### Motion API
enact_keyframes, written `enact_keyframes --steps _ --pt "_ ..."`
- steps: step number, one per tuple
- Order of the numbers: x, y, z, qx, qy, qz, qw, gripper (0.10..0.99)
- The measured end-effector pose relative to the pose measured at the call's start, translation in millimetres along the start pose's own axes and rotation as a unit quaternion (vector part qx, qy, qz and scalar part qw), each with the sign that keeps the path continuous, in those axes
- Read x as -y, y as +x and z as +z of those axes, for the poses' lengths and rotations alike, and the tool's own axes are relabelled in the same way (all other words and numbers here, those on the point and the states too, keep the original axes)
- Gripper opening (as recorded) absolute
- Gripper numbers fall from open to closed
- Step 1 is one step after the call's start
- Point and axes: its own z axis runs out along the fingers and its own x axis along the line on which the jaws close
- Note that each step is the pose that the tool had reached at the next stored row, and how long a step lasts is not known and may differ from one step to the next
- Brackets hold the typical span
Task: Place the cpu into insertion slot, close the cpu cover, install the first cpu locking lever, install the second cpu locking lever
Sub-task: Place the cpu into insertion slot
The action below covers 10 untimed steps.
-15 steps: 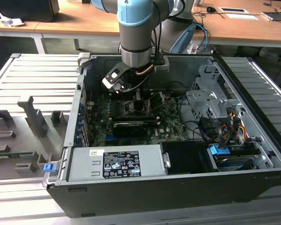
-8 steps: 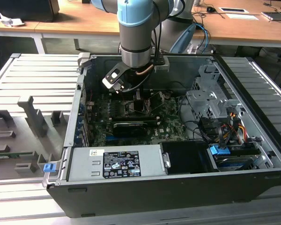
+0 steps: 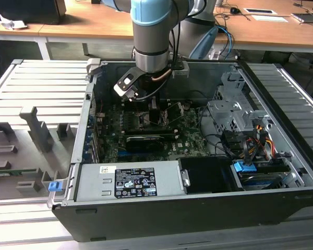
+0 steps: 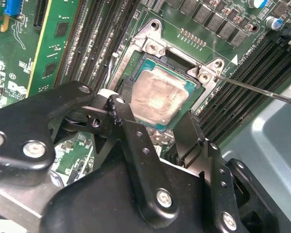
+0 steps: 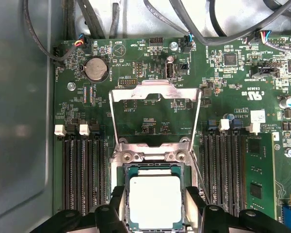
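Black linkage arms of the gripper point(image 4: 153, 114) sat closest to the lens in both wrist views, and its fingers point(image 5: 117, 201) were spread wide, one on each side of the cpu point(image 5: 155, 201), clamping nothing. And the cpu was down: it lay flat in the insertion slot point(image 5: 155, 168), dull grey face up and smeared with a pale film, with a sliver of socket showing between it and each finger. The cpu cover point(image 5: 155, 91) stood raised on its hinge at the slot's far edge, green board point(image 5: 233, 82) visible through its square opening, so nothing was closed over the chip yet. One thin locking lever point(image 4: 262, 92) angled away from the slot's corner, free and unlatched. Rows of black memory slots point(image 5: 85, 170) flanked the socket on both sides. From the exterior view, the arm point(image 3: 151, 47) reached straight down into the open computer case point(image 3: 198, 208), near its far wall. By my reading, that chip would be light, rigid and delicate underneath, its metal face slick, so opposite edges were the only safe hold. The cover looked like thin springy sheet, best pushed at its free edge; the lever, stiff wire, likely to fight back.
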Motion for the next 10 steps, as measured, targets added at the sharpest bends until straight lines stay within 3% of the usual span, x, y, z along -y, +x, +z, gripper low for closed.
enact_keyframes --steps 6,10 --pt "-0.5 0.1 -6.3 0.0002 0.0004 0.000 1.0000 0.608" --pt "-0.8 0.2 -8.9 0.0005 0.0007 0.000 1.0000 0.463"
